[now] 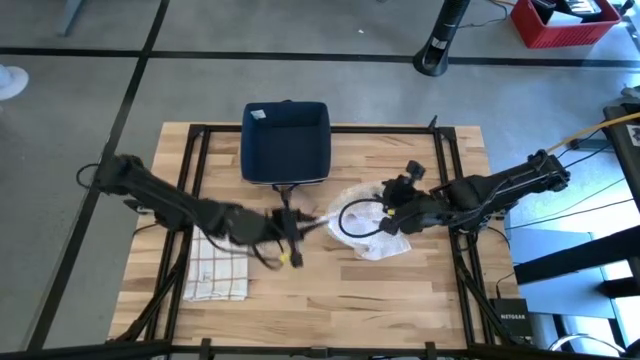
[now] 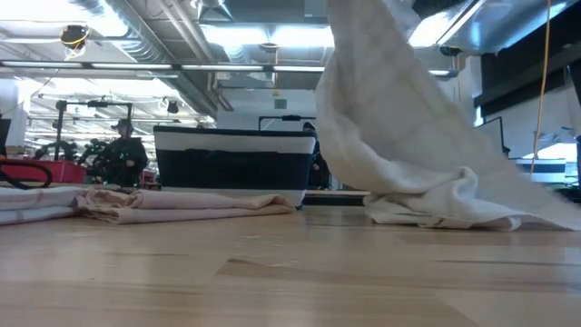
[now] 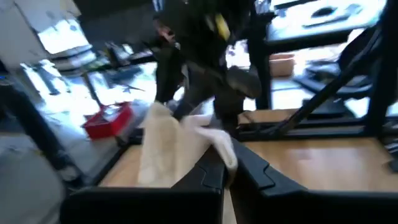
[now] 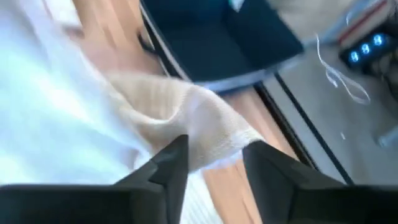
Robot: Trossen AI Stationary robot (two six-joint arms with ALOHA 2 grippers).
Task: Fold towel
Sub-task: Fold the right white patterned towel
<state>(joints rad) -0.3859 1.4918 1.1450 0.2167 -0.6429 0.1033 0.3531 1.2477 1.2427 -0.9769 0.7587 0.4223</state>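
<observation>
**Towel lifted at the middle of the bench, pinched by the left fingers**

The towel (image 1: 375, 228), white and crumpled, lies at the middle-right of the wooden bench (image 1: 330, 290). In the low view it is the nearest big thing: its lower part bunches on the wood while a tall fold rises steeply out of the top of the picture (image 2: 381, 100).

The left gripper (image 1: 290, 238) reaches in from the left to the bench's centre. In the left wrist view its 2 fingers (image 3: 208, 174) are clenched together on a corner of the cloth, which bulges just above the tips.

The right gripper (image 1: 395, 212) sits over the towel from the right side. In the right wrist view its 2 fingers (image 4: 171, 163) stand apart, with a rolled edge of the towel (image 4: 199, 127) lying in the gap between them; whether the pads touch it I cannot tell.

A black cable (image 1: 355, 218) loops across the towel.

On the left part of the bench, beneath the left arm, lies a second cloth (image 1: 215, 272), checked and folded flat; the low view shows it as a low layered stack (image 2: 172, 204).

Farther back, at the bench's far edge, stands a dark blue bin (image 1: 286, 142).

Beyond the bench, a person (image 2: 123, 150) stands in the room.
</observation>
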